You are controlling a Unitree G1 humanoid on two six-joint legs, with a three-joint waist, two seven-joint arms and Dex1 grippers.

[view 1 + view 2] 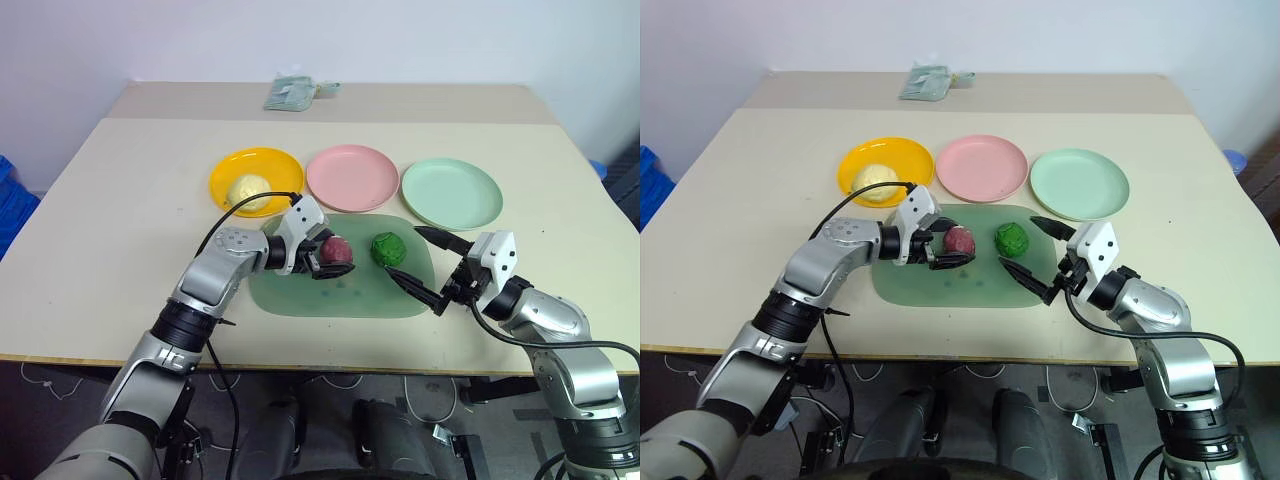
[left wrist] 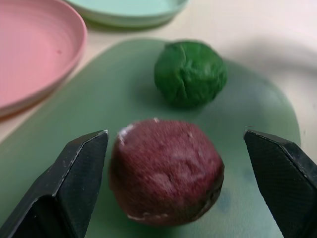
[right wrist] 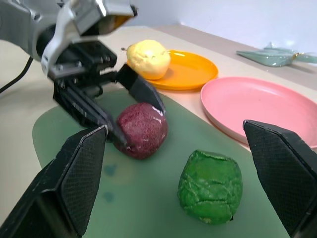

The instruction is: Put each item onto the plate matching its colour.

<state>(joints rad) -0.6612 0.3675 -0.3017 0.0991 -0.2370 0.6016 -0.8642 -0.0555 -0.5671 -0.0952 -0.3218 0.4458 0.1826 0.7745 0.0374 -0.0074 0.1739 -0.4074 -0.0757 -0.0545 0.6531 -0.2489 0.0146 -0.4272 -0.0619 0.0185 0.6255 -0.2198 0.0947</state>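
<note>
Your left gripper [image 1: 330, 258] has the maroon lump [image 1: 337, 250] right between its 2 fingers, jaws around it on both sides. In the left wrist view there's a sliver of gap on 1 side and a wider gap on the other, so jaws are partly closed but not clamped; no grip yet by my read. The lump sits on the dull-green tray [image 1: 300, 295], roughly round, no long axis to worry about.

Its target, the pink plate [image 1: 352, 177], lies just beyond the tray, up and slightly toward your right from the jaws. Short carry once you clamp.

Your right gripper [image 1: 432, 268] hangs wide open and empty at the tray's right edge, nearer the green lump [image 1: 388, 249], which lies just beside the maroon 1, apart from it. The mint plate [image 1: 452, 192] is on that side, so leave green for the right arm.

The yellow lump [image 1: 250, 190] is already on the yellow plate [image 1: 228, 172].
</note>
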